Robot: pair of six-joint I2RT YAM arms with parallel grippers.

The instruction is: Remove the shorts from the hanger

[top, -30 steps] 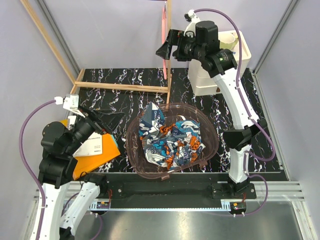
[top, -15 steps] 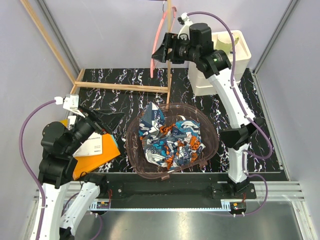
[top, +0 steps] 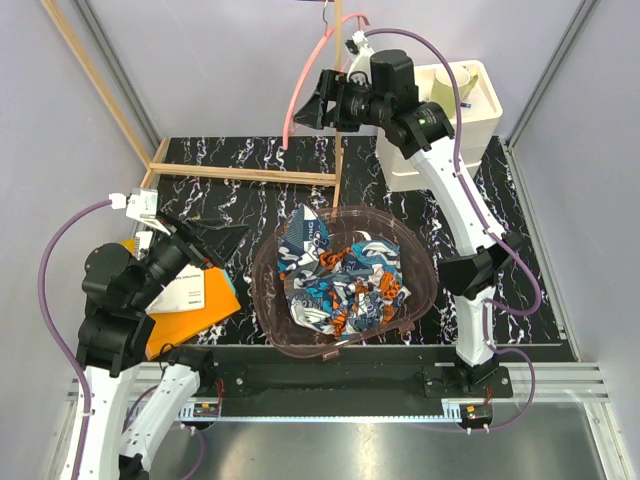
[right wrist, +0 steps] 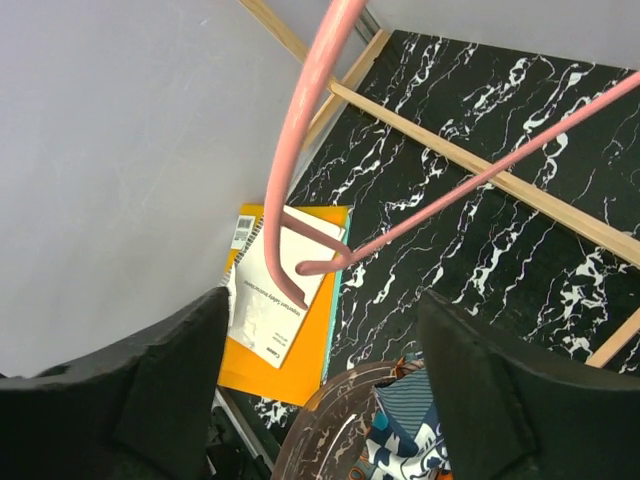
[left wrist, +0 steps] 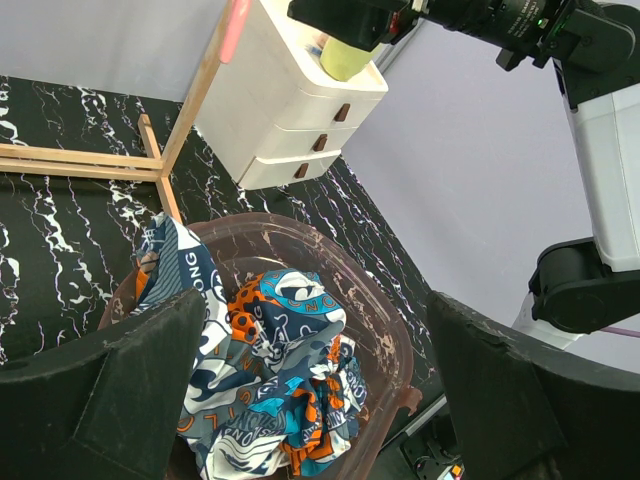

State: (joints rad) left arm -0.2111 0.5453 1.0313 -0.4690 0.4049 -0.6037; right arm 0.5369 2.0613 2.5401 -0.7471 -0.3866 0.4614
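Shorts: lying crumpled in tub.
Hanger: dangling by right pincer.
Right pincer: gaping open.
Left pincer: gaping open.

black marbled table, clear tub, white drawer unit, wooden frame, perhaps an orange folder

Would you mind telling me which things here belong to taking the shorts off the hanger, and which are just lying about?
Part of the job:
shorts, crumpled in the tub
pink hanger, bare, ahead of the open right gripper

Just lying about:
clear plastic tub, apart from holding the shorts
white drawer unit
orange notebook
wooden frame
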